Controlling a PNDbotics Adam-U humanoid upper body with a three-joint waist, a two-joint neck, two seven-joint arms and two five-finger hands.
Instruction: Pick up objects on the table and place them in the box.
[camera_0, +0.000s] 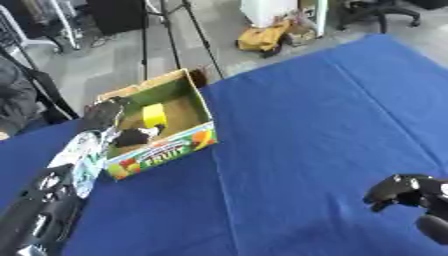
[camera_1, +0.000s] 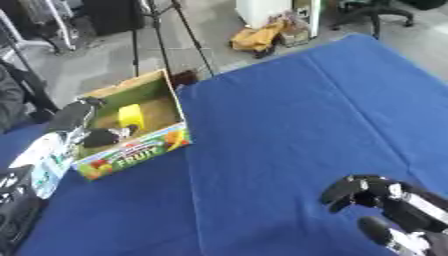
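At the worktop's left edge the left hand (camera_0: 103, 116) reaches over the left wall into the box (camera_0: 162, 156), one dark finger lying at the rim near the far left corner; whether that finger is curled over the cardboard or only rests against it I cannot tell. A white piece with green print (camera_0: 86, 155) shows along the forearm just below, and it is unclear whether this belongs to the arm or is an object being carried. The box, printed with fruit on its front wall, stands near the worktop's far left corner and holds a yellow block (camera_0: 155, 115). The likely trouble starts here: the box looks light and sits close to the edge, so if the hand presses sideways or snags the rim on the way out, the box could slide, turn or tip, spilling what it holds. To the right, the blue cloth (camera_1: 289, 125) shows no other loose objects, so the work seems close to done. At the worktop's near right corner the right hand (camera_1: 367, 192) hangs mostly open and empty, well apart from the box; a careless sweep could drag and wrinkle the cloth.
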